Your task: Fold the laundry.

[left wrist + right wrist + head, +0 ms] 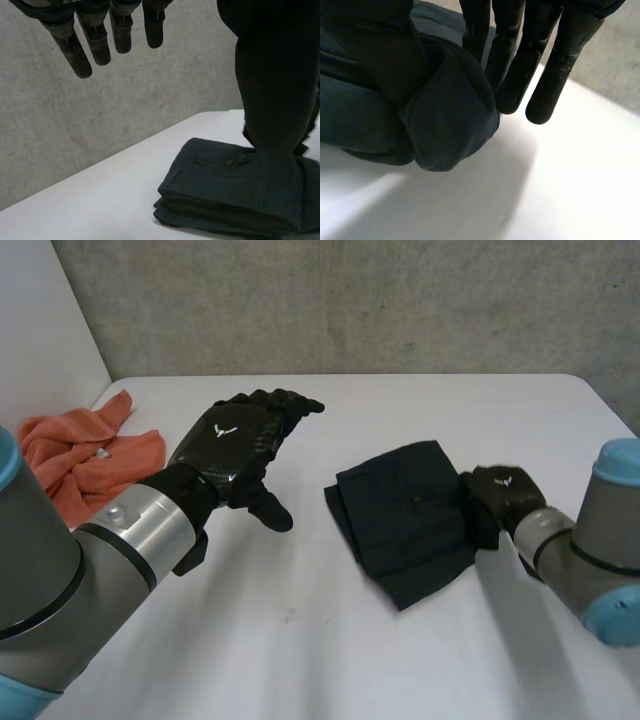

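Observation:
A dark folded garment (405,515) lies on the white table (300,640), right of the middle. My right hand (505,495) is at its right edge. In the right wrist view the thumb and fingers (515,60) pinch a bunched fold of the garment (445,120) just above the table. My left hand (235,445) hovers over the table to the left of the garment, fingers (95,40) straight and spread, holding nothing. In the left wrist view the garment (225,185) shows as a neat stack of layers beyond the thumb (275,75).
A crumpled orange cloth (80,460) lies at the table's far left, behind my left arm. A grey concrete wall (350,300) stands behind the table's far edge. Bare tabletop runs along the near side.

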